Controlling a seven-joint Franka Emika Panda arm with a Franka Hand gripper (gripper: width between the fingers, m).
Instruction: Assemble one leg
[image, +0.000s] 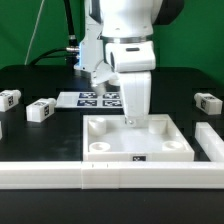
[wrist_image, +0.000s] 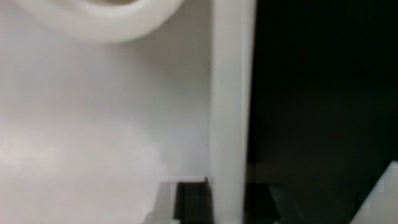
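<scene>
Our hand is hanging low at the far wall of the big flat white square plastic panel. In the wrist view its two dark fingertips are standing on either side of that panel's raised edge. They are pinching the wall, not only straddling it. They are carrying no leg.

Nearest the exterior camera, a long white plastic rail is lying across the black counter. The panel is sitting just behind it, showing a round socket in its corner.

Farther back, on the exterior view's left and well apart from the hand, the small chunky white plastic block with a black-and-white tag, the leg, is lying loose on the counter. We are seeing similar blocks beyond it and on the exterior view's right. Farthest of all, the thin white marker board is lying flat behind the hand.

We are judging the leg to be light, stiff and sturdy, with smooth plastic faces that may slip under a loose pinch. Since it looks square in section, we are favouring a hold across two opposite flat faces near its middle, squared up so it is not twisting as the hand closes.
</scene>
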